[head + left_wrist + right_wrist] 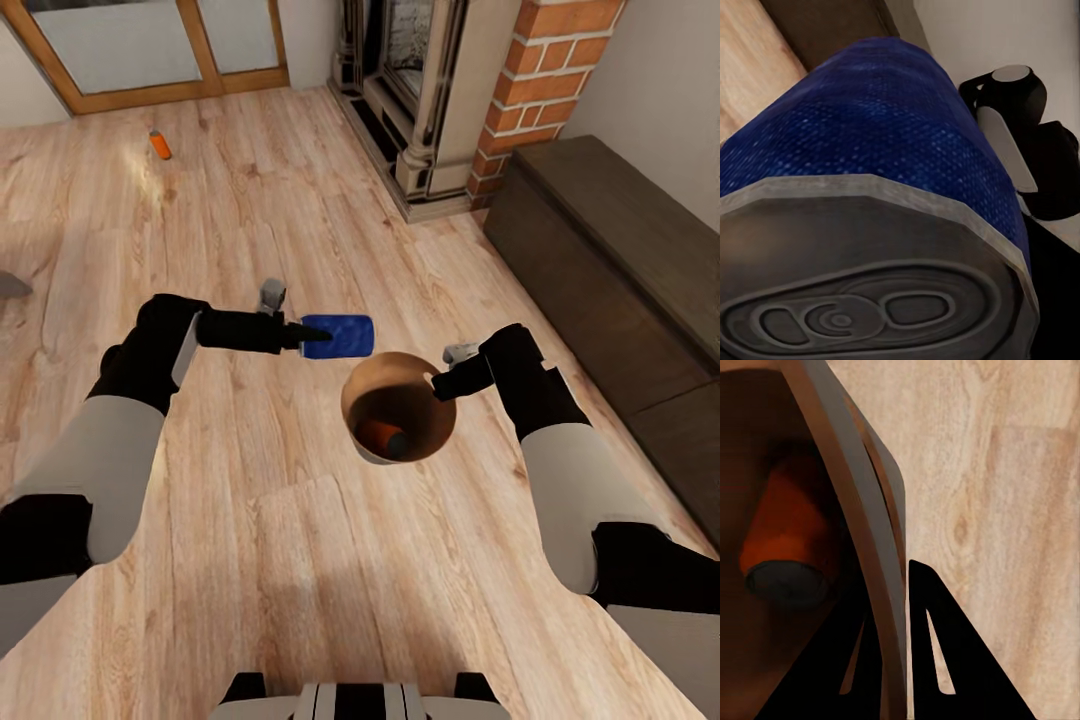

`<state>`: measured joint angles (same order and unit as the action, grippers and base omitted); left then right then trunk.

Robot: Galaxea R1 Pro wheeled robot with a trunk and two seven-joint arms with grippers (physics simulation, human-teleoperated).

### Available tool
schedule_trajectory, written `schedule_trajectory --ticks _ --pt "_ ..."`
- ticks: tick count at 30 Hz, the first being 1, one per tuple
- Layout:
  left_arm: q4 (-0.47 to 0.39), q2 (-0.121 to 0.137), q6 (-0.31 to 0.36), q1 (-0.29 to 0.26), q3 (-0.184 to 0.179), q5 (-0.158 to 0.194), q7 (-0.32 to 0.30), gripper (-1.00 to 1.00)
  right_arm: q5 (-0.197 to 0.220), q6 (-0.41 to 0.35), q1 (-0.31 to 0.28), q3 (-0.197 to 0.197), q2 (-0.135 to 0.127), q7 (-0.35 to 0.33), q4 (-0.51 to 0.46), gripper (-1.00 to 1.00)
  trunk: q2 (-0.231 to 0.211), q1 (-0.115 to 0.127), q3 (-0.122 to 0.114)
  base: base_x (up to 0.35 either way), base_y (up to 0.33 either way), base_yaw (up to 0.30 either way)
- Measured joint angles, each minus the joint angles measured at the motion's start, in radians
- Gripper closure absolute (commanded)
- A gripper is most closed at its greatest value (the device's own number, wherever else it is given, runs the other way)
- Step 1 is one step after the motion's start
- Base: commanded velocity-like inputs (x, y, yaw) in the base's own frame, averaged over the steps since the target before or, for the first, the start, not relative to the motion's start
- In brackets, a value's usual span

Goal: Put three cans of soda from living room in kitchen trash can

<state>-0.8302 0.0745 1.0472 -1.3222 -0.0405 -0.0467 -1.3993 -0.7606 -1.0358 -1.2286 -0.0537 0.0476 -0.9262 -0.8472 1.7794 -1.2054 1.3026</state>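
Pale wood plank floor (300,520), red brick fireplace (545,80) at its far side. Round tapered bucket, tan inside (398,405), is held above the floor; right gripper (442,384) is clamped on its rim, wall between the fingers. Blue soda can (340,336), gripped by the left gripper (310,336), lies sideways just beside the bucket's rim. One orange can (380,434) lies inside the bucket; another orange can (160,146) lies on the floor well away from the bucket.
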Motion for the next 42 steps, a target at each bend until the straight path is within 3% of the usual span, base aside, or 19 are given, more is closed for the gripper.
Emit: schedule_trajectory --ticks 2,4,11,13,16,22,25,28,31,33,36,38,41,42 --pt "-0.001 -0.008 0.000 0.000 -0.023 0.000 0.007 1.00 -0.001 0.000 0.000 -0.002 0.005 0.000 0.000 1.00 -0.014 0.008 -0.006 0.000 0.000 0.000" --pt "-0.005 -0.008 0.000 0.000 -0.076 -0.001 0.009 1.00 0.003 -0.001 0.000 -0.018 0.008 0.000 0.000 1.00 -0.021 0.012 -0.009 0.000 0.000 0.000" --pt "-0.015 -0.011 0.000 0.001 -0.144 0.001 0.011 1.00 0.000 0.000 0.001 -0.028 0.013 0.000 0.002 1.00 -0.021 0.012 -0.009 0.000 0.000 0.000" --pt "-0.018 -0.012 0.000 0.001 -0.206 0.003 0.011 1.00 -0.001 0.000 0.002 -0.028 0.016 0.000 0.002 1.00 -0.021 0.012 -0.009 0.000 0.000 0.000" --pt "-0.026 -0.013 0.000 0.000 -0.265 0.003 0.018 1.00 -0.005 0.002 0.002 -0.028 0.024 0.001 0.002 1.00 -0.021 0.012 -0.009 0.000 0.000 0.000" --pt "-0.034 -0.048 0.000 0.000 -0.315 0.003 0.129 1.00 -0.003 0.000 0.002 -0.027 0.041 0.004 0.002 1.00 -0.021 0.012 -0.009 0.000 0.000 0.000" --pt "-0.035 -0.085 0.000 0.000 -0.415 0.003 0.224 1.00 -0.024 0.008 0.002 -0.020 0.070 0.011 0.001 1.00 -0.021 0.011 -0.009 0.000 0.000 0.000" --pt "-0.033 -0.106 0.000 0.000 -0.482 0.000 0.280 1.00 0.007 -0.009 0.002 -0.019 0.087 0.010 0.000 1.00 -0.021 0.012 -0.009 0.000 0.000 0.000" --pt "-0.030 -0.110 0.000 0.000 -0.501 -0.002 0.315 1.00 -0.027 0.006 0.002 -0.018 0.090 0.014 0.000 1.00 -0.021 0.012 -0.009 0.000 0.000 0.000" --pt "-0.028 -0.110 0.000 0.000 -0.523 -0.003 0.344 1.00 -0.027 0.006 0.002 -0.018 0.092 0.014 0.000 1.00 -0.021 0.012 -0.009 0.000 0.000 0.000" --pt "-0.027 -0.109 0.000 0.000 -0.590 -0.002 0.360 1.00 -0.007 -0.004 0.002 -0.018 0.094 0.012 0.000 1.00 -0.021 0.012 -0.009 0.000 0.000 0.000" --pt "-0.028 -0.109 0.000 0.000 -0.645 -0.002 0.369 1.00 -0.017 0.001 0.002 -0.018 0.094 0.013 -0.001 1.00 -0.021 0.012 -0.009 0.000 0.000 0.000" --pt "-0.028 -0.109 0.000 0.000 -0.673 -0.002 0.375 1.00 -0.024 0.005 0.002 -0.017 0.096 0.014 -0.001 1.00 -0.021 0.012 -0.009 0.000 0.000 0.000" --pt "-0.027 -0.110 -0.001 0.000 -0.677 -0.016 0.381 1.00 -0.019 0.002 0.002 -0.017 0.096 0.013 -0.001 1.00 -0.021 0.012 -0.009 0.000 0.000 0.000"
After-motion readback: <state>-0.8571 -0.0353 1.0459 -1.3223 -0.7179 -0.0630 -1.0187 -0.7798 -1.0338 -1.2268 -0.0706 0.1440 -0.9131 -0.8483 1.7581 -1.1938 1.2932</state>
